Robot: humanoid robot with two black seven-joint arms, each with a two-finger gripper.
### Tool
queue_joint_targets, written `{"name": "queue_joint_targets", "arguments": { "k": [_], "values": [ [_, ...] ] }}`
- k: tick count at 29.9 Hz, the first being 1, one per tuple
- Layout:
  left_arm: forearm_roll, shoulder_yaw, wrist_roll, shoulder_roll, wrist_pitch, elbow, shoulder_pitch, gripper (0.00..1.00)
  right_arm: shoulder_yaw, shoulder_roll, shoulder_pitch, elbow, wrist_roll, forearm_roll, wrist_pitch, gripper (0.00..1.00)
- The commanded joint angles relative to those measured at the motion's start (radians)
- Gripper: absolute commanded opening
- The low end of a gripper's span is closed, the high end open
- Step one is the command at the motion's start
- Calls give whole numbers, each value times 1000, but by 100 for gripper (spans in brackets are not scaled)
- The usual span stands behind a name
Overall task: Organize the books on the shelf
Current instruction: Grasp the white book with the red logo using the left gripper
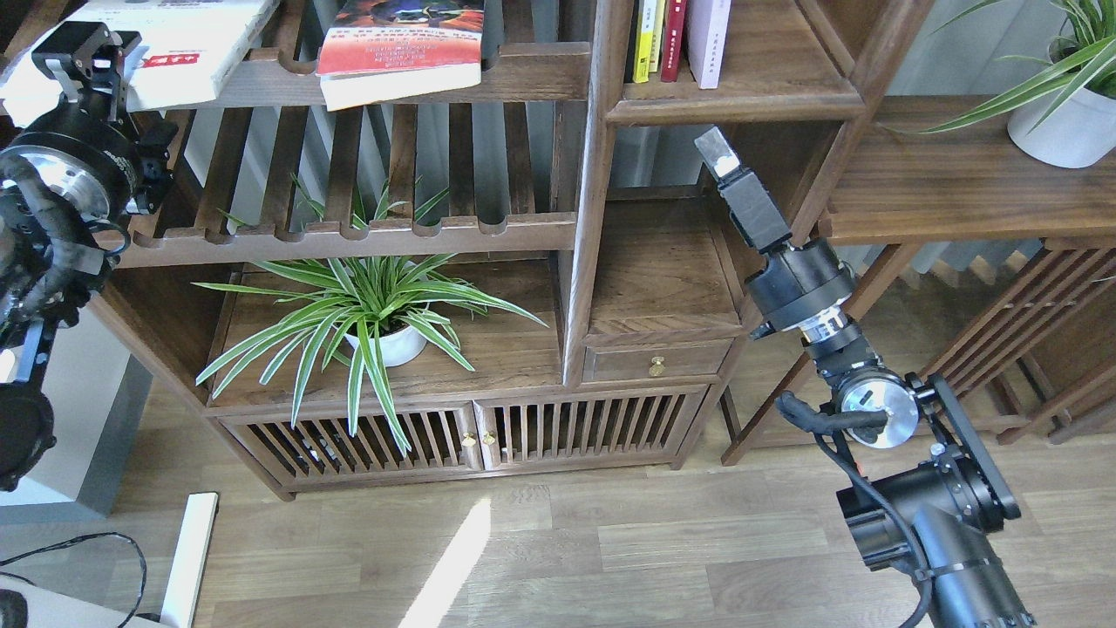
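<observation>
Four books [671, 39] stand upright, spines outward, on the shelf [767, 96].

Upright books [676, 39] on shelf [767, 98], right end effector [717, 157] just below, holding nothing

Red characters are showing on the white book [166, 52], small white print on the orange-red book [401, 39], dark characters on the lilac book's [708, 39] spine; all too small for reading.
</observation>
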Motion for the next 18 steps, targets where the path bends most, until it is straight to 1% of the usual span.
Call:
{"name": "queue_joint_targets", "arguments": {
  "k": [1, 5, 12, 18],
  "values": [
    [1, 0, 1, 1, 0, 0, -7, 89, 0, 1, -1, 0, 0, 0, 0, 96],
    [1, 0, 0, 1, 0, 0, -8, 86, 0, 1, -1, 0, 0, 0, 0, 96],
    [3, -2, -2, 2, 0, 6, -7, 72, 0, -1, -2, 0, 0, 0, 0, 96],
    [3, -3, -5, 2, 0, 9, -5, 68, 0, -2, -2, 0, 0, 0, 0, 96]
  ]
}}
